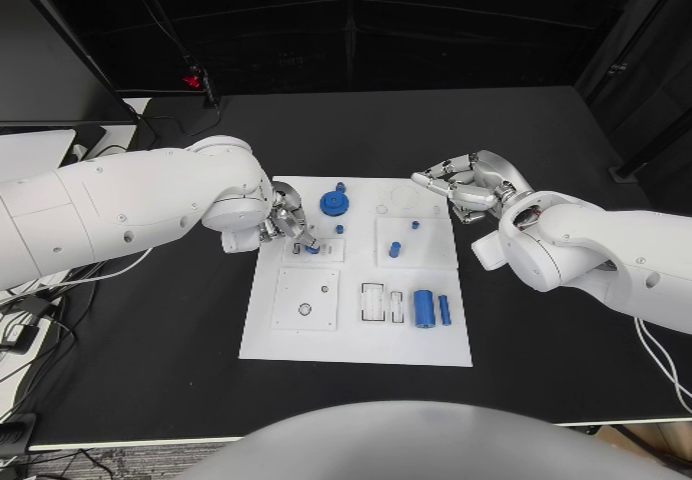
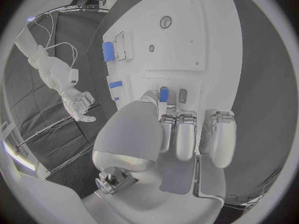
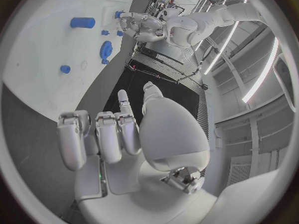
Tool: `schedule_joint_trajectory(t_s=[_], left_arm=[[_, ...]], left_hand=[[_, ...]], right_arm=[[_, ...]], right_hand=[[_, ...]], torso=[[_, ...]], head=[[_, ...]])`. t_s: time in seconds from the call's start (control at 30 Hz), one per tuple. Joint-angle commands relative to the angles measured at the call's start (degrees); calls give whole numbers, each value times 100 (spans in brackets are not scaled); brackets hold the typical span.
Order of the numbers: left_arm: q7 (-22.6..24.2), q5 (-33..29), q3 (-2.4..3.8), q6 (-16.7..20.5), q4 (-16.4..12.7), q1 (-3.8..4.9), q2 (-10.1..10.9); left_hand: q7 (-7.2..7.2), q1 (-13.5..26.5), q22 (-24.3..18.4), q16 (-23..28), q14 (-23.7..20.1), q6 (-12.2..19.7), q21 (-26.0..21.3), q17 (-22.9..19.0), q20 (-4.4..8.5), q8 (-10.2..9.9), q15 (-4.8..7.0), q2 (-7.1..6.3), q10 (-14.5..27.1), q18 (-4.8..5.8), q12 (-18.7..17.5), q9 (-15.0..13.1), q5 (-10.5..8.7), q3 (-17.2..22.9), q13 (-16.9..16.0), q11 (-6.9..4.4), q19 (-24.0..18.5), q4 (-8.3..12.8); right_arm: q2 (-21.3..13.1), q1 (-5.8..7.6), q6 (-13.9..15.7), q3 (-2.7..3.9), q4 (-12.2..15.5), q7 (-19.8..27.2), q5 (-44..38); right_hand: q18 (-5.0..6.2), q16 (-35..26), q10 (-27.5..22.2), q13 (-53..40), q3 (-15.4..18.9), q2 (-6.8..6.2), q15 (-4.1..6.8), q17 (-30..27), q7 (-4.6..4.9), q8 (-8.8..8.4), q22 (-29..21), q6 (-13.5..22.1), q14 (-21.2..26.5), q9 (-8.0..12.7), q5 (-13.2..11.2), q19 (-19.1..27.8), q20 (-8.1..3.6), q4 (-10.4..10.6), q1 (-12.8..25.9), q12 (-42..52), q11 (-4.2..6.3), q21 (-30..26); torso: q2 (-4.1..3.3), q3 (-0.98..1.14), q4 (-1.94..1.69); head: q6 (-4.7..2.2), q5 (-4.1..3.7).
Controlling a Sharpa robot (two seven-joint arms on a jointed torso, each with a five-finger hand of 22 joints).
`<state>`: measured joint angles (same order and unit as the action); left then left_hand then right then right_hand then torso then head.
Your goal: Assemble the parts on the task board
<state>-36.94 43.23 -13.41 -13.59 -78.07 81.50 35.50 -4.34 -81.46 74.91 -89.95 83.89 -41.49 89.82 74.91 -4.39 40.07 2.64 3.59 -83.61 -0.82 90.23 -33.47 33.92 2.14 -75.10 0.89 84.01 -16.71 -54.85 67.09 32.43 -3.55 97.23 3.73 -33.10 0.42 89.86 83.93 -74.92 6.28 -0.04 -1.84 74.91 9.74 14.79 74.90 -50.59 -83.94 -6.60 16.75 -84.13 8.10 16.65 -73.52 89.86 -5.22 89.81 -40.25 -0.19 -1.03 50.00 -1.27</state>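
The head camera looks down on the board; both wrist cameras, close behind their hands, share it.

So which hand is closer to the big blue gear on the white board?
Left. The left hand is beside the big blue gear; the right hand hovers off the white board's far right corner.

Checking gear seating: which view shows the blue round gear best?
Head view: the blue round gear sits unobstructed near the white task board's far edge. Right wrist view shows it small and oblique. In the left wrist view I cannot pick it out.
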Motion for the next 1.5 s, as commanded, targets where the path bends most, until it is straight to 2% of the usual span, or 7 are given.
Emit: schedule_joint_trajectory(t_s=[0.03, 0.37, 0.57, 0.73, 1.03, 1.3, 1.5], left_arm=[[-41, 112, -4, -144, 17, -5, 12], [-57, 117, -4, -152, 36, -15, -13], [-54, 117, -4, -157, 42, -22, -36], [-67, 117, -4, -154, 54, -28, -61], [-176, 118, -4, -123, 62, -35, -86], [-204, 155, -4, 54, 5, -36, -41], [-75, 174, -3, 318, -217, 2, 163]], left_hand=[[0, -248, 1509, -5, 611, -47, 18, 1509, 26, 8, -3, 316, -639, 82, -23, -22, 0, 32, -1490, -11, 599, -6], [-10, -111, 1509, -5, 611, -50, 18, 1509, 21, -13, -12, 338, -639, 82, -23, -31, -98, 18, -1490, 0, 599, -12], [-28, 825, 1509, -5, 611, -100, 18, 1509, -5, -123, -43, 438, -639, 82, -23, -35, -1260, -345, -1490, 18, 599, -9], [-31, 1370, 1509, -5, 611, -135, 18, 1509, -23, -164, -61, 485, -639, 82, -23, -61, -1903, -677, -1490, 19, 599, -14], [-33, 1779, 1509, -5, 611, -132, 18, 1509, -44, -180, -80, 449, -639, 82, -23, -149, -2304, -1097, -1490, 18, 599, -11], [-37, 2434, 1509, -5, 611, -151, 18, 1509, -59, -181, -96, 442, -639, 82, -23, -261, -3071, -1654, -1490, 21, 599, -6], [-27, 2692, 1509, -5, 611, -163, 18, 1509, -49, -173, -85, 337, -639, 82, -23, -313, -3118, -1939, -1490, 8, 599, -5]], right_arm=[[-4, 8, -50, 2, 17, 45, 34], [-8, 8, -53, 2, 23, 49, 42], [-9, 8, -51, 2, 18, 46, 43], [-5, 8, -54, 2, 18, 46, 43], [-4, 8, -56, 2, 14, 40, 43], [9, 7, -72, 2, -5, 34, 44], [20, 2, -77, 2, -26, 27, 46]], right_hand=[[-42, 14, 607, -1508, 32, 61, -25, 1509, -10, 39, 1510, 45, -606, -7, -11, -587, 32, -7, 14, 14, -23, 19], [-42, 14, 607, -1508, 32, 61, -25, 1509, -10, 39, 1510, 45, -606, -7, -11, -587, 32, -7, 14, 14, -23, 19], [-42, 14, 607, -1508, 32, 61, -25, 1509, -10, 39, 1510, 45, -606, -7, -11, -587, 32, -7, 14, 14, -23, 19], [-42, 14, 607, -1508, 32, 61, -25, 1509, -10, 39, 1510, 45, -606, -7, -11, -587, 32, -7, 14, 14, -23, 19], [-42, 14, 607, -1508, 32, 61, -25, 1509, -10, 39, 1510, 45, -606, -7, -11, -587, 32, -7, 14, 14, -23, 19], [-42, 14, 607, -1508, 32, 61, -25, 1509, -10, 39, 1510, 45, -606, -7, -11, -587, 32, -7, 14, 14, -23, 19], [-42, 14, 607, -1508, 55, 74, -26, 1509, -10, 57, 1510, 59, -606, -10, -9, -587, 31, -5, 31, 14, -23, 19]], torso=[[4, -2, 2], [2, -3, 2], [3, -1, -2], [4, -1, 5], [0, -4, 4], [4, 0, -8], [9, 1, -9]], head=[[0, -5], [0, -22], [0, -20], [0, -16], [0, -25], [0, -26], [0, -9]])
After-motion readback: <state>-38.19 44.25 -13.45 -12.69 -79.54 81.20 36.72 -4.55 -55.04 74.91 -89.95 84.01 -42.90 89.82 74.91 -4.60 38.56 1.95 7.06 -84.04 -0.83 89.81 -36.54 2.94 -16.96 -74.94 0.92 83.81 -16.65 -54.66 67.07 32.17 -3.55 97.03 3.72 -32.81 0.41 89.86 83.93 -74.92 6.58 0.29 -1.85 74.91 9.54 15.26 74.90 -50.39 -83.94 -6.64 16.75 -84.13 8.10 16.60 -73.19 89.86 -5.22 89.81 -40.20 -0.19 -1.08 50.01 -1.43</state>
